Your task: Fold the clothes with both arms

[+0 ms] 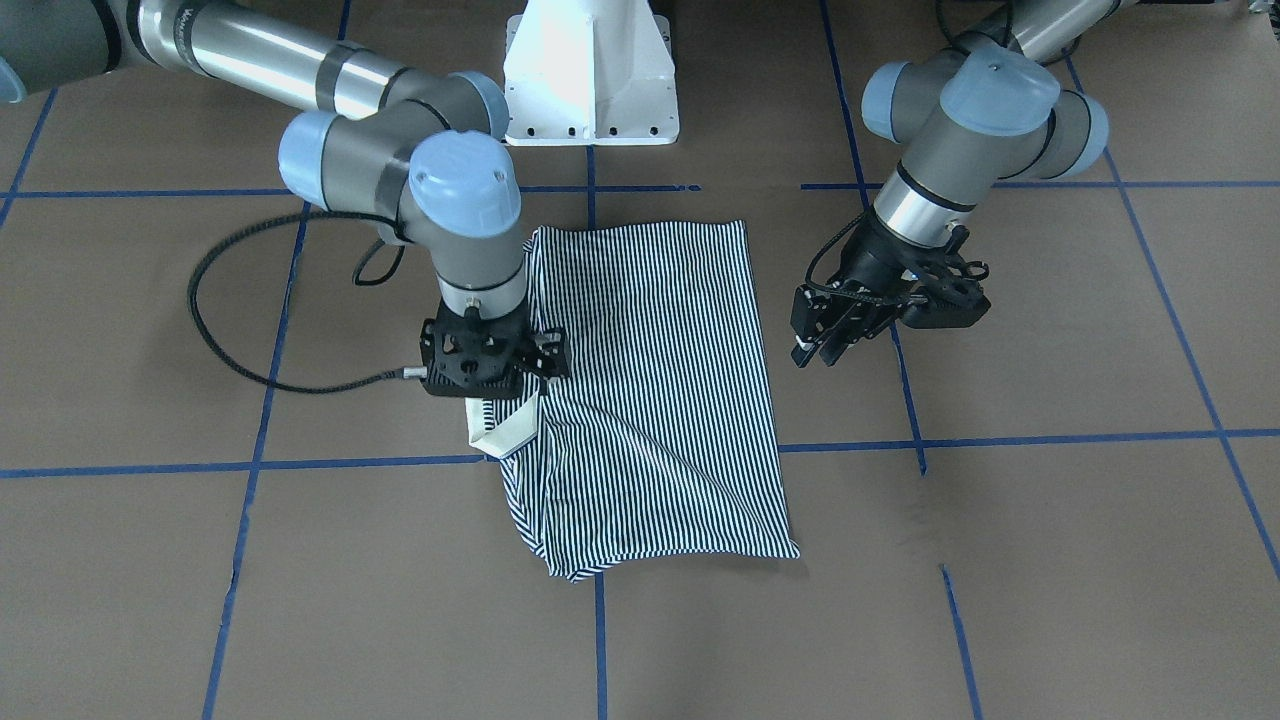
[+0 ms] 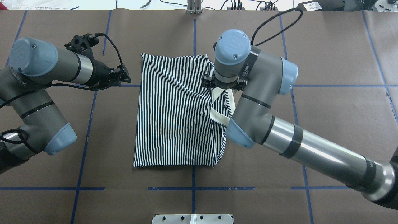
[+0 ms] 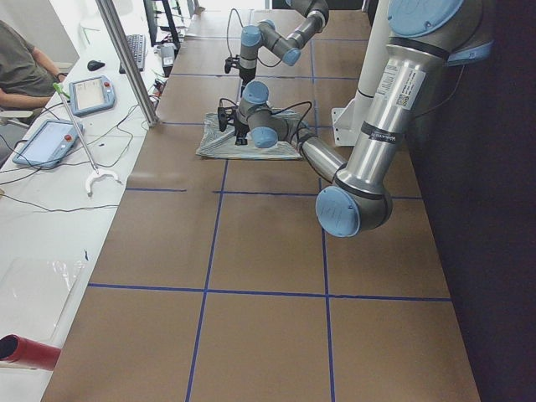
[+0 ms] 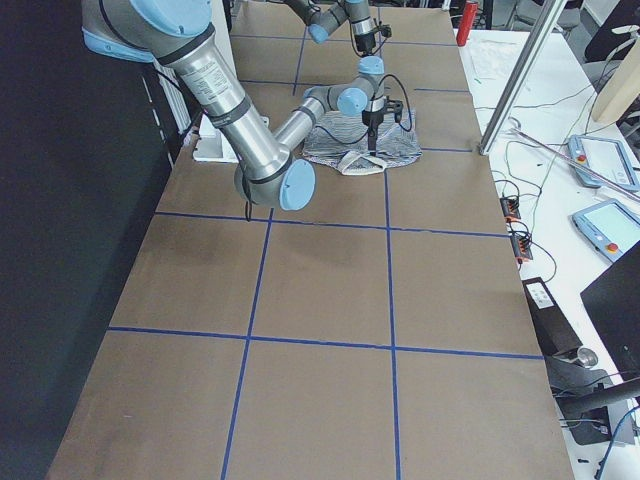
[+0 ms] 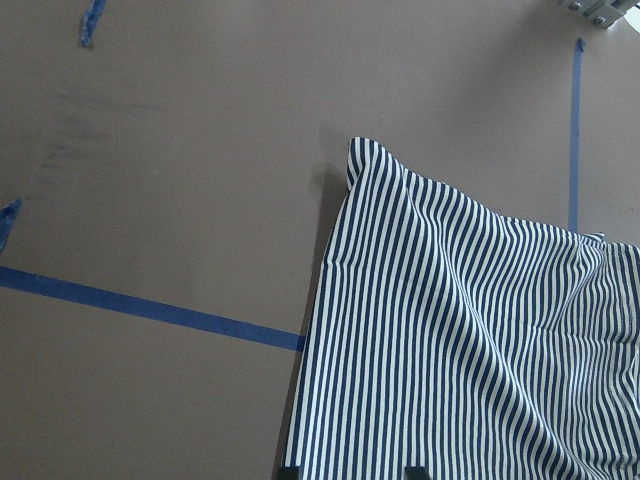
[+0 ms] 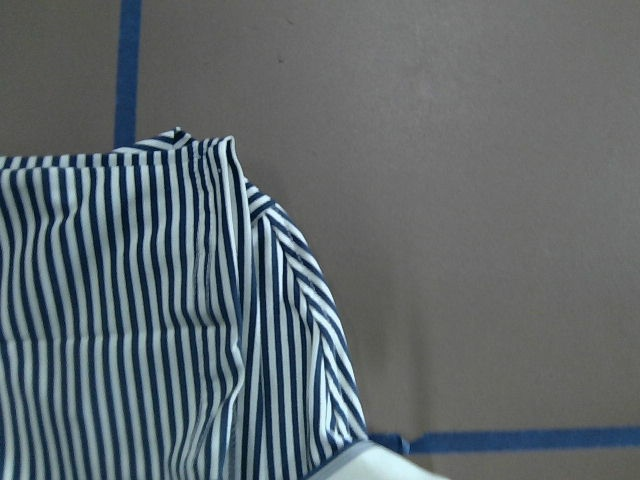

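Note:
The navy-and-white striped polo shirt (image 1: 650, 380) lies mostly flat at the table's centre (image 2: 174, 118), with its cream collar (image 1: 508, 432) turned up at one edge. My right gripper (image 1: 495, 365) points straight down at that edge, next to the collar (image 2: 217, 116). Its fingers are hidden under the wrist, but they are open above the cloth and not yet holding it. The right wrist view shows the shirt's shoulder corner (image 6: 130, 330). My left gripper (image 1: 822, 348) is open and empty, held above the bare table beside the shirt's opposite edge (image 5: 470, 350).
The white pedestal base (image 1: 590, 70) stands at the robot's side of the table. A black cable (image 1: 230, 350) loops from the right wrist. Blue tape lines (image 2: 192, 188) cross the brown table. An operator's bench with tablets (image 3: 88, 92) runs along the far side.

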